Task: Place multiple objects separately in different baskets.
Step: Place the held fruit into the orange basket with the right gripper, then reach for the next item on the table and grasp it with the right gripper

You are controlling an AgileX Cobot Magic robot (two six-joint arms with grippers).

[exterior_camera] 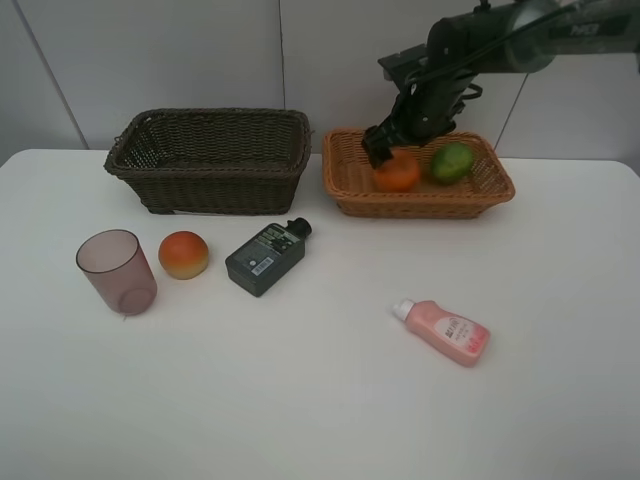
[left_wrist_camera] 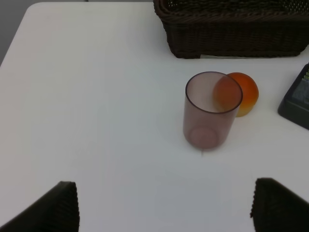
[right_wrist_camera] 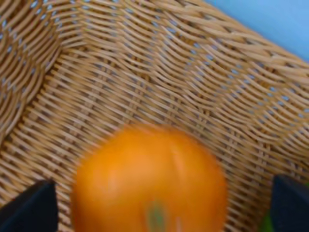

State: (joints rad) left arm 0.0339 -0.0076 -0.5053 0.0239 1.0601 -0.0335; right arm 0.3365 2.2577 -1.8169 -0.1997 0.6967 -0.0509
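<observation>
My right gripper [exterior_camera: 385, 152] hangs open inside the light tan basket [exterior_camera: 420, 203], just above the orange [exterior_camera: 398, 173]. In the right wrist view the orange [right_wrist_camera: 149, 181] is blurred and lies between the two fingers [right_wrist_camera: 31, 208] with a gap on each side. A green lime [exterior_camera: 452, 162] rests beside it in the same basket. The dark brown basket [exterior_camera: 210, 185] holds nothing that I can see. On the table lie the mauve cup [exterior_camera: 117, 271], the peach [exterior_camera: 184, 254], the dark grey bottle [exterior_camera: 266, 257] and the pink bottle [exterior_camera: 443, 331]. My left gripper [left_wrist_camera: 164, 205] is open above the table, short of the cup [left_wrist_camera: 210, 113].
Both baskets stand side by side at the back of the white table [exterior_camera: 320, 400]. The cup, peach [left_wrist_camera: 241, 93] and grey bottle [left_wrist_camera: 297, 99] form a row in front of the dark basket [left_wrist_camera: 231, 34]. The pink bottle lies alone on its side right of centre.
</observation>
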